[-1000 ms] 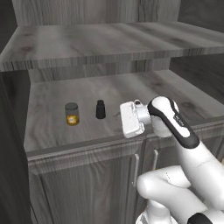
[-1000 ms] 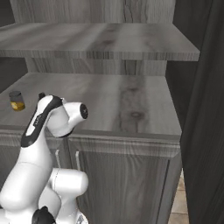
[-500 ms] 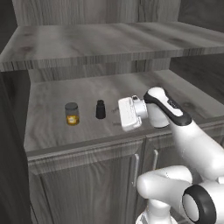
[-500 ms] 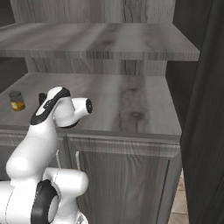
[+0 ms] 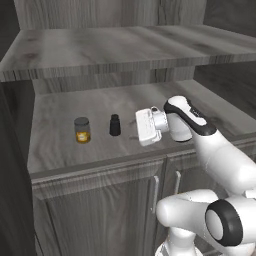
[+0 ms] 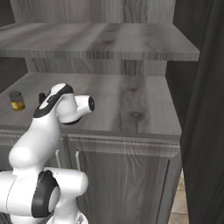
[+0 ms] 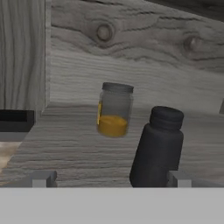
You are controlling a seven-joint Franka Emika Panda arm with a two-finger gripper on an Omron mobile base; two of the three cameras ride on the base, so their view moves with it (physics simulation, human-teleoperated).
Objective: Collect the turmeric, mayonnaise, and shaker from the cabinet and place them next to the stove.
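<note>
On the cabinet's (image 5: 60,150) lower open shelf stand the turmeric (image 5: 82,130), a small glass jar with yellow powder, and the black shaker (image 5: 115,125) to its right. My gripper (image 5: 141,127) hovers just right of the shaker, pointing left at it, apart from it. In the hand view the gripper (image 7: 111,179) is open. The shaker (image 7: 158,146) stands ahead, close to the right fingertip (image 7: 179,178), and the turmeric (image 7: 113,109) is farther back. The turmeric (image 6: 17,100) also appears at the left of the right base view. The mayonnaise and the stove are out of view.
An upper shelf (image 5: 125,50) overhangs the working space, leaving limited height. Two doors with slim handles (image 5: 156,192) sit below the shelf edge. A dark wall (image 6: 205,109) closes the right side. The shelf right of my arm (image 6: 131,105) is bare wood.
The arm has reached forward and risen a little, bringing the hand slightly closer to the shaker. The jaws stayed open. Jar and shaker have not moved.
</note>
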